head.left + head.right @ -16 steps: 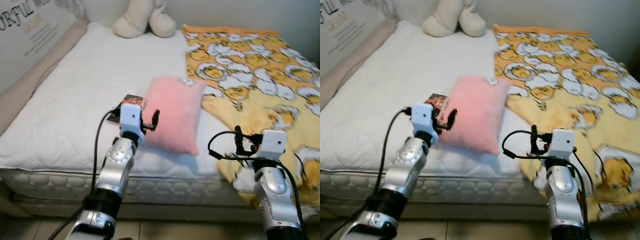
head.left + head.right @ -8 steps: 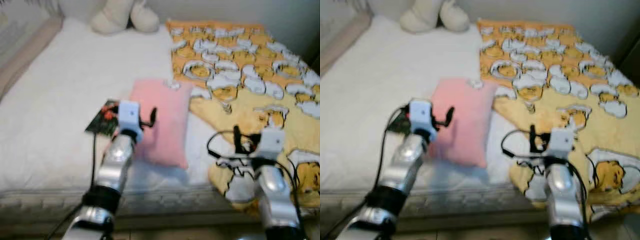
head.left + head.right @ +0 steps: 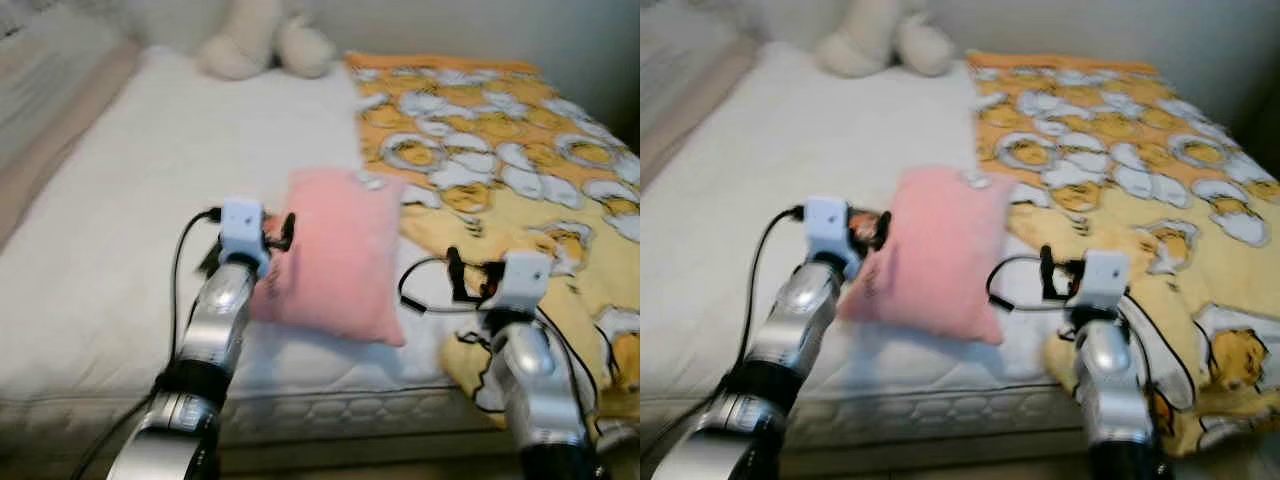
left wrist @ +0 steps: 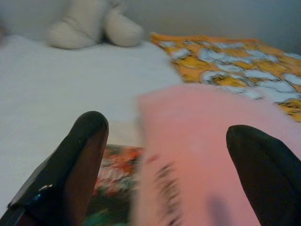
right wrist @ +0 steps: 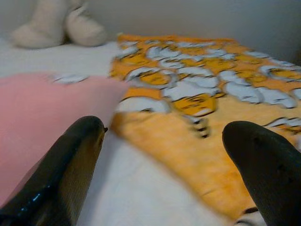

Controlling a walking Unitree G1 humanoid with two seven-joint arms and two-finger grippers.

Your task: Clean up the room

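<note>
Left wrist view looks along the left pincer (image 4: 164, 155), its two black fingers spread wide, with the near edge of the pink pillow (image 3: 340, 255) between them and a small dark printed book or packet (image 4: 110, 172) lying flat on the mattress just beside that edge. The pillow rests on the white bed (image 3: 130, 200), near its front edge, one corner touching the orange cartoon-print blanket (image 3: 500, 150) that covers the bed's right half. The right pincer (image 5: 169, 165) is also spread, hovering well above the blanket's edge, right of the pillow, holding nothing.

The step in hand seems to be taking hold of the pillow with the left pincer. To do it well, push the fingers further in so they bracket a thick fold, not just the soft rim, which would likely slip; keep the left finger off the book so it is not dragged along.

Open room lies to the left, a broad white stretch up towards the cream plush toy (image 3: 265, 40) at the head. The front mattress edge is close, so lift before moving
</note>
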